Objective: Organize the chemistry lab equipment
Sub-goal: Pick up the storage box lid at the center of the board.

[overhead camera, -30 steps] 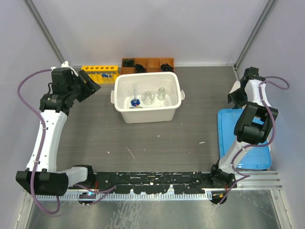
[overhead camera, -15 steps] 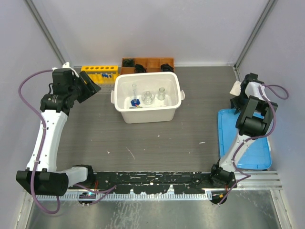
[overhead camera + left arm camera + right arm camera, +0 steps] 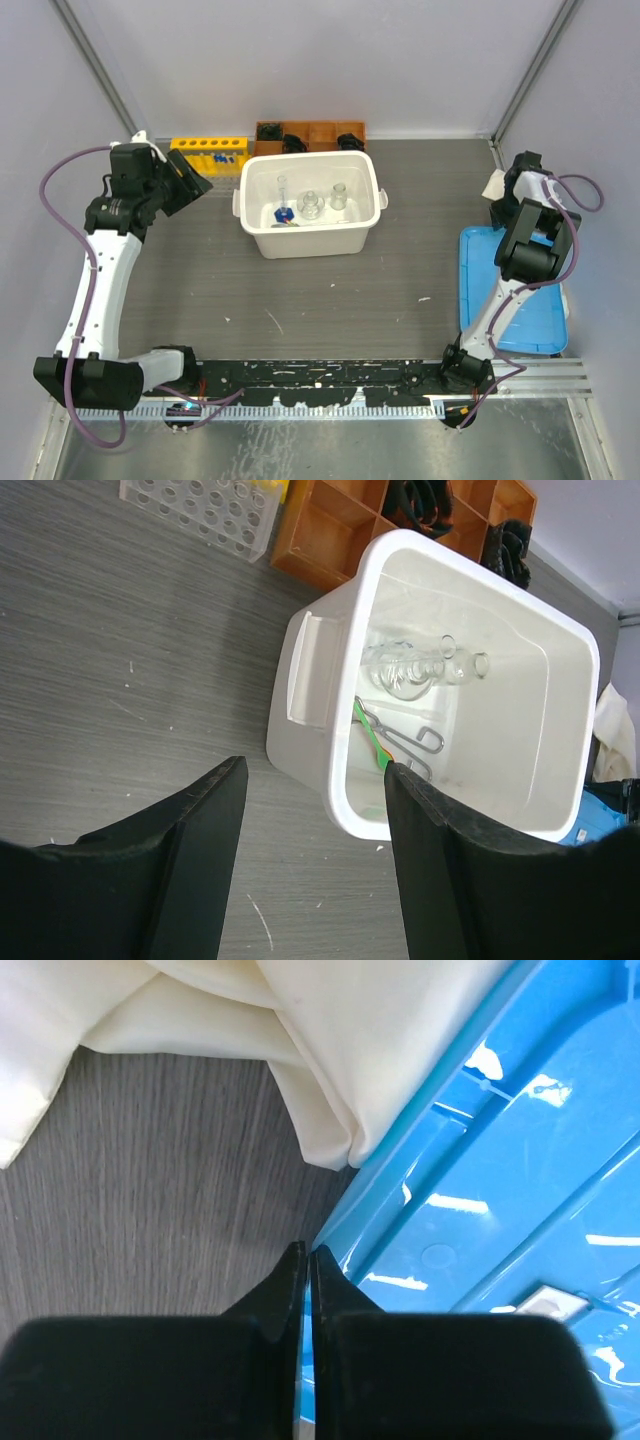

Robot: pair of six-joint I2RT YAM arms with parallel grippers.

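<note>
A white tub [image 3: 257,238] at the table's middle back holds clear glass flasks [image 3: 405,667], metal tongs [image 3: 418,746], a green-and-orange stick [image 3: 371,738] and a blue-based graduated cylinder [image 3: 283,213]. The yellow tube rack [image 3: 190,146] with blue-capped tubes [image 3: 222,157] stands at the back left. My left gripper [image 3: 315,780] hovers open and empty over the table, left of the tub. At the right, my right gripper [image 3: 308,1252] straddles the rim of the blue tray [image 3: 520,1160], its jaws closed to a thin slit with blue showing in it.
A brown wooden organizer [image 3: 325,131] stands behind the tub. A clear multi-hole rack [image 3: 200,505] lies beside it. A white cloth [image 3: 330,1030] lies crumpled at the tray's far corner, beside the tray. Grey walls close in on both sides.
The right gripper's jaws have closed at the blue tray's rim, after the arm settled slightly rightward over the tray corner. The left arm has not moved.
</note>
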